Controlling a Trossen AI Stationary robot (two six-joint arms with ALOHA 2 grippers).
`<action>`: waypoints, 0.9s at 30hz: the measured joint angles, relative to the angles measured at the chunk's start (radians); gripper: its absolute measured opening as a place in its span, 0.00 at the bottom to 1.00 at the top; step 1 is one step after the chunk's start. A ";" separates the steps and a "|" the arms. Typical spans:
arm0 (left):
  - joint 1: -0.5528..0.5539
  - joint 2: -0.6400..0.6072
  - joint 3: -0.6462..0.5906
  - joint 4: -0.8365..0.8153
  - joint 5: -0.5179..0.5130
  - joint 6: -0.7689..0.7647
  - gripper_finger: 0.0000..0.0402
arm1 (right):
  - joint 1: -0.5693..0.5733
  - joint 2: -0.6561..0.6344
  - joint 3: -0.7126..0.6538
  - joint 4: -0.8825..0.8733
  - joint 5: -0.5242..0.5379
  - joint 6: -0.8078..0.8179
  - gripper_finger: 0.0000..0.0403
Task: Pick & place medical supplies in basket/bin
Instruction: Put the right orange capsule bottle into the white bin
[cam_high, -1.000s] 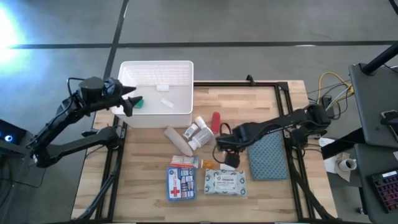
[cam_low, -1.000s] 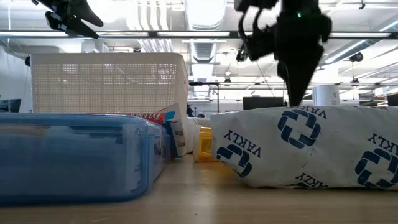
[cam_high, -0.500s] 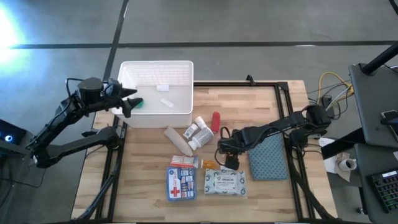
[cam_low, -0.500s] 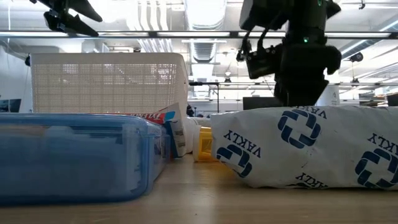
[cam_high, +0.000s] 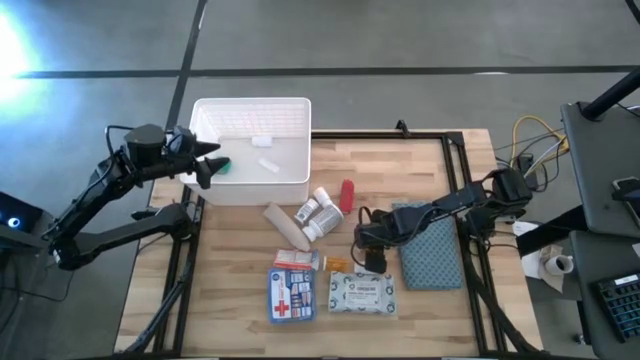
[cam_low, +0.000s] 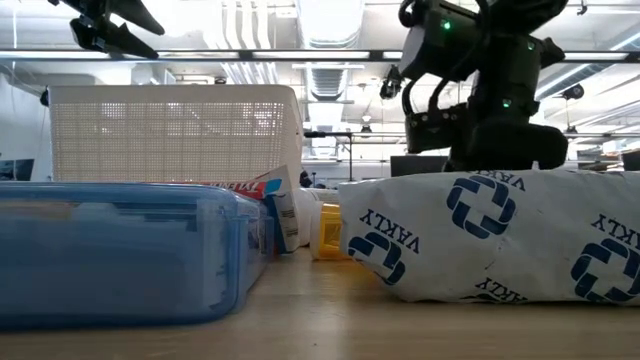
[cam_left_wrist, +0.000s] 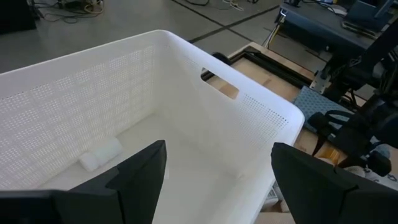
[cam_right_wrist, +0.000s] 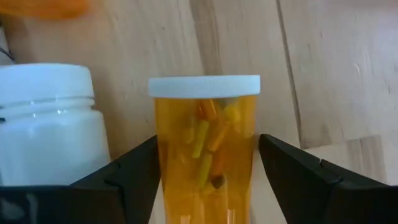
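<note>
high: right gripper has slid nearer the wipes pack | low: it's dropped lower | right wrist: fingers spread around amber pill vial, unclosed | left wrist: left gripper open, empty, over bin

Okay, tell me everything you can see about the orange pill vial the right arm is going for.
The orange pill vial is a clear amber plastic cylinder with a white cap, holding small yellow and orange pieces. It lies on the wooden table, sitting between the open fingers of the right pincer, not yet squeezed. A white pill bottle lies right beside it. From above, the pincer hides it almost entirely.
</note>
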 joint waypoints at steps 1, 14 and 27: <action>0.000 0.000 0.000 0.000 0.000 0.000 0.67 | 0.000 0.000 -0.001 0.001 0.003 -0.001 0.62; 0.000 0.028 0.000 0.001 0.000 0.000 0.67 | -0.046 -0.034 0.049 -0.009 0.220 0.350 0.34; 0.000 -0.018 0.000 0.055 0.000 0.000 0.67 | -0.198 -0.228 0.284 0.350 0.694 0.312 0.42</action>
